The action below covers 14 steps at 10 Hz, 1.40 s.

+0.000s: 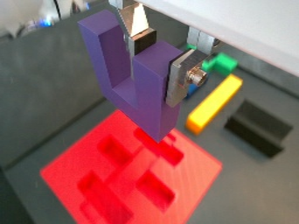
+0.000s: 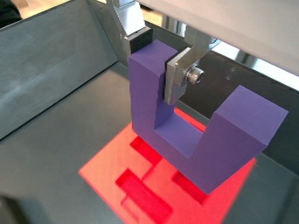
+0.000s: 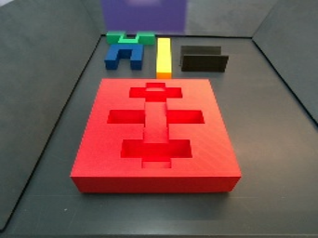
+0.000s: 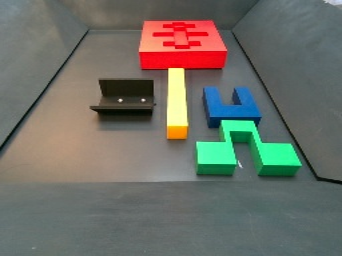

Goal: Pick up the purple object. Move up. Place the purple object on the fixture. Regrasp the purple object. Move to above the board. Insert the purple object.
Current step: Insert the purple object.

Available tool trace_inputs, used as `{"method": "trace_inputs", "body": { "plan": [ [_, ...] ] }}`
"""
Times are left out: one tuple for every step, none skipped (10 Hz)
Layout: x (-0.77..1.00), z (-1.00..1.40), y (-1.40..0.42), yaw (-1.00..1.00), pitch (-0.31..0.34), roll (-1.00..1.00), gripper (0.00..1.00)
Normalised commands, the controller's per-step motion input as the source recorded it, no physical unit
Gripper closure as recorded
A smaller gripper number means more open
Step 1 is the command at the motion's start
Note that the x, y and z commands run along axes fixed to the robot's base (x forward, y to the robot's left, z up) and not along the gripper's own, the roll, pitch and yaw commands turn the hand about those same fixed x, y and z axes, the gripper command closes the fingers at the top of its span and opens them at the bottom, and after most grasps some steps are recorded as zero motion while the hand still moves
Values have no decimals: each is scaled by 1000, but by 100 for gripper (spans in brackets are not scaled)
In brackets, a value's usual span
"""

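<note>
The purple block hangs in the air over the board, clamped in the pincer, whose silver fingers close on one of its two prongs. In both wrist views the U points prongs-up, its base lowest and level over the red cutouts. In a side view only its lower part shows at the top edge of the picture, high above the far end of the tabletop; the other side view does not show it at all.

The step in hand looks like the move to above the board, with insertion left. To do it well, I would bring the block over a recess that fits it, square its base with the recess edges, and keep the block level while descending. Go down slowly and straight, since a corner catching the rim could twist the block in the grip.

Off the board, the fixture stands empty, with the yellow bar, blue block and green block beside it.
</note>
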Motion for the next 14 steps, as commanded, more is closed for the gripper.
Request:
{"method": "trace_inputs", "body": {
  "plan": [
    [371, -737, -671, 283, -107, 0, 100],
    [234, -774, -669, 343, -1, 13, 100],
    [137, -786, -603, 346, 29, 71, 100],
    [106, -774, -560, 360, 66, 99, 100],
    [120, -689, -603, 323, 44, 96, 100],
    [103, -566, -569, 297, 0, 43, 100],
    [111, -463, -506, 280, 0, 13, 100],
    [0, -86, -203, 123, 19, 79, 100],
    [0, -83, 0, 23, 0, 19, 100],
    [-77, -163, 0, -131, 0, 34, 100],
    [-129, -294, 0, -300, 20, 10, 100],
    [-54, -211, 0, -357, 49, 11, 100],
    [0, -151, -29, -237, 3, 0, 100],
    [77, -157, -91, -77, 0, 0, 100]
  ]
}}
